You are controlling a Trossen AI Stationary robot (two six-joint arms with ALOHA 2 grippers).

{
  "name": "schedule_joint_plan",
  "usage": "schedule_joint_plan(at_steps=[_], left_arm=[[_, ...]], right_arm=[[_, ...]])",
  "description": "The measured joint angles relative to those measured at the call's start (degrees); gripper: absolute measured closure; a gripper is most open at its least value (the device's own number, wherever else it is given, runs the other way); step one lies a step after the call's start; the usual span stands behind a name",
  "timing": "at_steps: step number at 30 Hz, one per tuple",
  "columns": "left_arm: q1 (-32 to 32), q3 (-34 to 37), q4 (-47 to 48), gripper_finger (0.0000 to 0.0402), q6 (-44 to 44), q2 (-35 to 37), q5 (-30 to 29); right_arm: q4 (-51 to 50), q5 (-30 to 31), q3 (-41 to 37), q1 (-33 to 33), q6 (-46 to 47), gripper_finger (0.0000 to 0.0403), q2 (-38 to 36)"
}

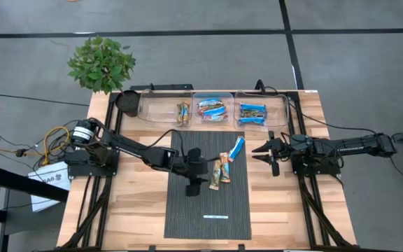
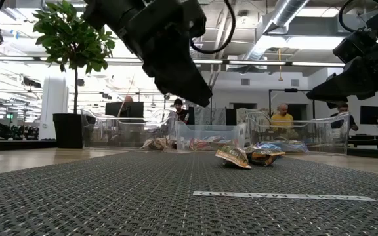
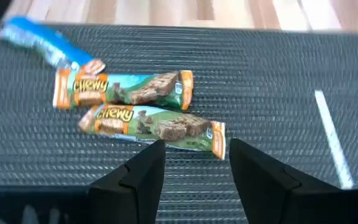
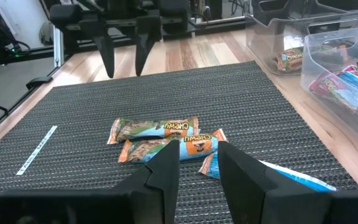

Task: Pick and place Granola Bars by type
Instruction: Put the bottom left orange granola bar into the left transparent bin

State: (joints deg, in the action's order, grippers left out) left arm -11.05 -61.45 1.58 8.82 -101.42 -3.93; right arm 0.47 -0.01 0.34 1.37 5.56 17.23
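High view shows three loose bars on the mat: two Chewy bars side by side and a blue bar beyond them toward the bins. Left gripper hangs nearest, jaws parted and empty, just beside the Chewy pair, whose long axes run crosswise to its approach. Right gripper, parted and empty, waits off the mat's edge.

Blue bar blurred; white strip print unreadable; bin contents indistinct.
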Motion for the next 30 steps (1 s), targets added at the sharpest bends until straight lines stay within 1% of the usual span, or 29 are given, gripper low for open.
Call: schedule_joint_plan(at_steps=[9, 12, 20, 30], left_arm=[[-0.38, 0.0, -1.4, 0.0228, 16.9, 0.02, -4.33], [-0.38, 0.0, -3.38, 0.0228, 23.86, 0.02, -4.44], [0.21, 0.0, -6.21, 0.0228, 38.19, 0.02, -4.75], [0.11, 0.0, -4.32, 0.0228, 45.56, 0.04, -10.55]], right_arm=[[0.0, 0.0, 0.01, -0.02, 0.0, 0.0301, 0.0], [0.0, 0.01, 0.01, -0.02, 0.0, 0.0301, -0.01], [0.0, 0.0, 0.01, -0.01, 0.0, 0.0301, -0.01], [0.0, 0.01, 0.01, -0.02, 0.0, 0.0301, 0.0]])
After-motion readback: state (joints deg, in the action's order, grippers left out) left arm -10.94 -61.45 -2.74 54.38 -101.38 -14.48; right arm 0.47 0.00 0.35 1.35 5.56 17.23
